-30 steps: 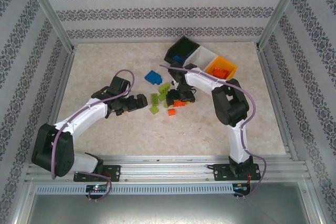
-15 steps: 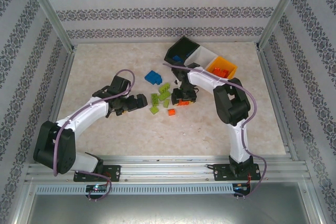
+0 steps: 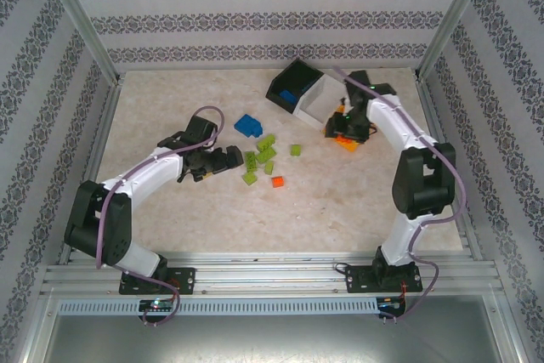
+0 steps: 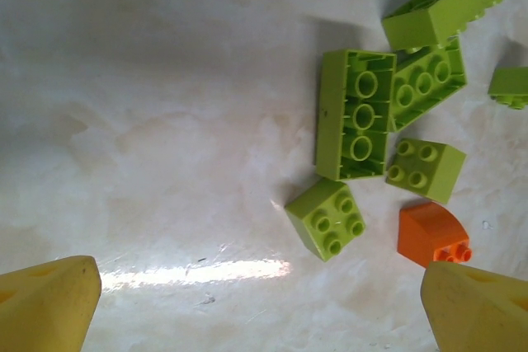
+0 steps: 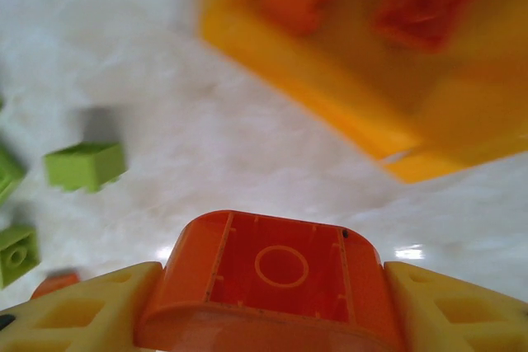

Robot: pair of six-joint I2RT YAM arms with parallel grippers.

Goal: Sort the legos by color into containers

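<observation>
Right gripper [image 5: 268, 319], clamped on orange brick [image 5: 272, 274]: carry fully over orange-yellow bin [image 5: 330, 105] rim before releasing. Left gripper [image 4: 264, 311]: wide open.

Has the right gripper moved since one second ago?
Yes. The right gripper, shut on an orange brick, went from the loose bricks rightward and away, to just right of the white bin.
</observation>
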